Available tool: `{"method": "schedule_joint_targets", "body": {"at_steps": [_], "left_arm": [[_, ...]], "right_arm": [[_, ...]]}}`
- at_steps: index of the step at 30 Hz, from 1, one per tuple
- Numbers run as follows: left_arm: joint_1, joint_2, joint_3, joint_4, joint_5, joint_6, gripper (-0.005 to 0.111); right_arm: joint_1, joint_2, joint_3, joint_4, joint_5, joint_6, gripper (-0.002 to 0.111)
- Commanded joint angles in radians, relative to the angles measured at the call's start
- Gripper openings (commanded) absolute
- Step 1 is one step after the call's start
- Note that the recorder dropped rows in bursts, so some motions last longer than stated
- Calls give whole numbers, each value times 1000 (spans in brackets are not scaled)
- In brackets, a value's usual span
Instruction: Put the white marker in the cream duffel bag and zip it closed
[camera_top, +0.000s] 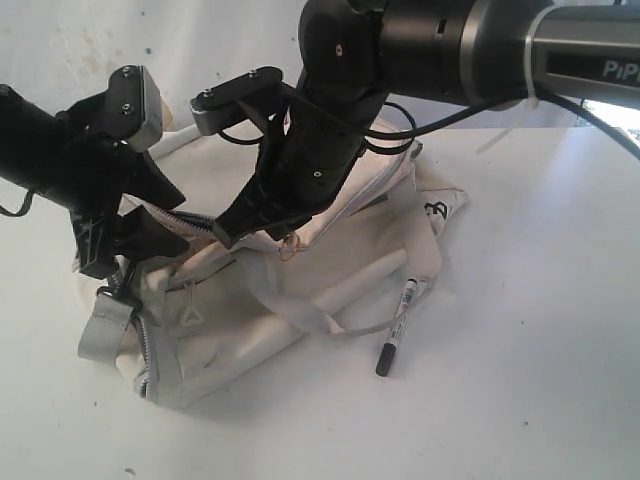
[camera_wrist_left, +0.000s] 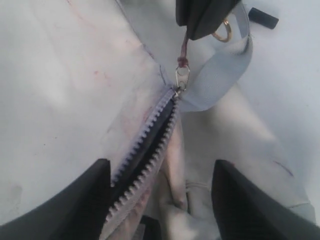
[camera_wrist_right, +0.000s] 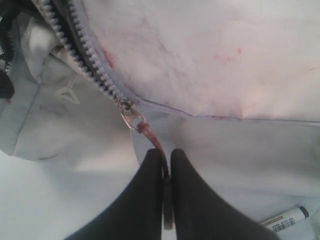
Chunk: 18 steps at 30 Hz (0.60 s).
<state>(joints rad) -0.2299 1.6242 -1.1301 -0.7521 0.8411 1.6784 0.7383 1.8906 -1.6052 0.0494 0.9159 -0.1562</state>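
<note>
The cream duffel bag (camera_top: 230, 340) lies slumped on the white table. Its grey zip (camera_wrist_left: 150, 145) gapes from the slider (camera_wrist_right: 125, 106) toward my left gripper (camera_wrist_left: 160, 200). That gripper's jaws stand wide at the bag's left end (camera_top: 120, 245), with nothing pressed between them. My right gripper (camera_wrist_right: 166, 155) is shut on the reddish pull cord (camera_wrist_right: 150, 135) tied to the slider, above the bag's middle (camera_top: 225, 232). The white marker (camera_top: 400, 325) with its black cap lies on the table against the bag's right side, outside it (camera_wrist_right: 287, 220).
A grey webbing strap (camera_top: 105, 325) hangs at the bag's left end, and another grey strap (camera_wrist_left: 215, 80) loops under the right gripper. A small gold ring (camera_wrist_left: 222, 35) sits by the cord. Bare table (camera_top: 520, 400) lies to the right and front.
</note>
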Motion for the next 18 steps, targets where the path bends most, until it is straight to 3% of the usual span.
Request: {"method": "schedule_joint_targets", "body": {"at_steps": [1, 8, 18], "left_arm": [[-4, -8, 35, -75, -45, 84, 63], [-4, -8, 84, -218, -127, 218, 63], [-4, 42, 88, -253, -153, 241, 63]], "right_arm": [[-14, -12, 1, 2, 1, 3, 0], [-14, -12, 1, 6, 1, 3, 0], [-14, -12, 1, 6, -1, 3, 0]]}}
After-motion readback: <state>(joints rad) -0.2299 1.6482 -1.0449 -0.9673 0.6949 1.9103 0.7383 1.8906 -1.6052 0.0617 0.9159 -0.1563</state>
